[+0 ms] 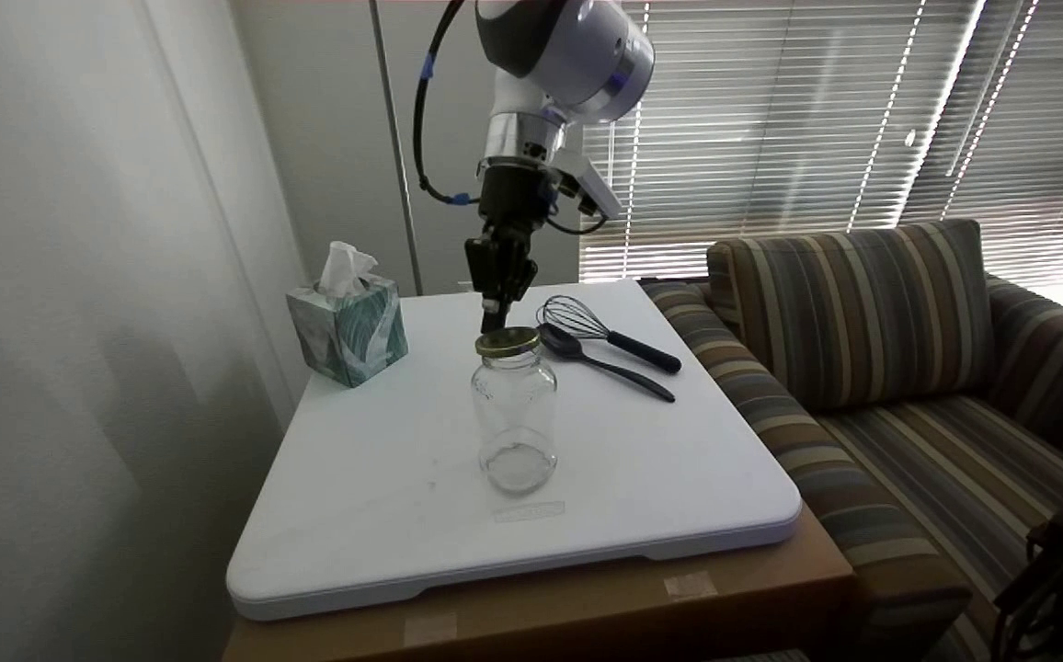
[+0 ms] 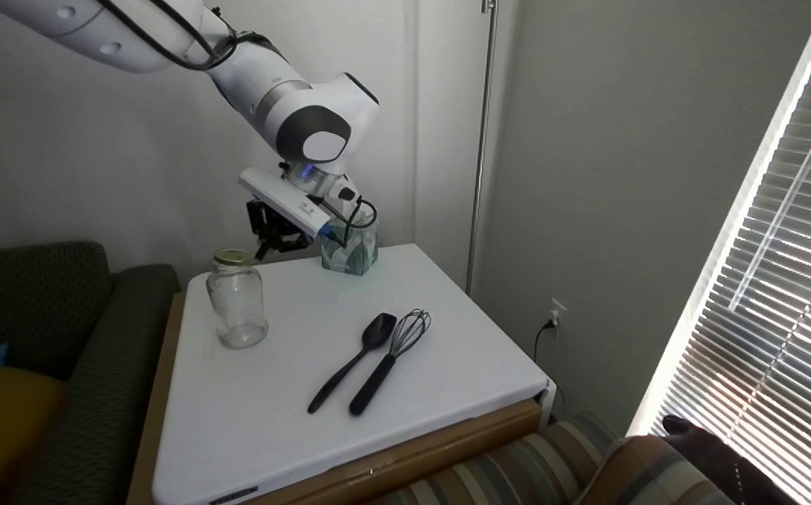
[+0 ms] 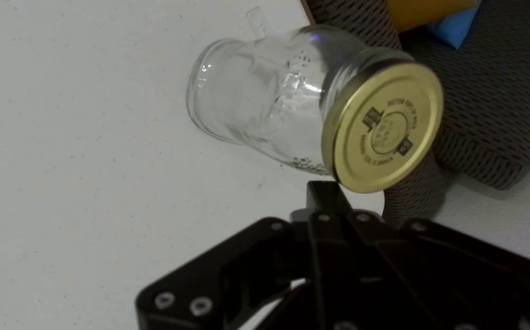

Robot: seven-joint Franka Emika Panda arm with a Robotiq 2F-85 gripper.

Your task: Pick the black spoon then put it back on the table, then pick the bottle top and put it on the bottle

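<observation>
One claw (image 3: 325, 191), jaws together, beside the bottle top (image 3: 389, 128) on the bottle (image 3: 269, 101), fingertip contact unclear.

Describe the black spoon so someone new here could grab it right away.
Find the white-topped table beside the striped armchair. On it, the black spoon lies alongside a black-handled whisk. The spoon ends in one solid, rounded bowl; the whisk, in open wire loops.

FREE: table (image 2: 304, 319) between bottle (image 2: 237, 301) and black spoon (image 2: 373, 339) | OBSTACLE: bottle top (image 3: 386, 130) beside end effector (image 3: 327, 192)
</observation>
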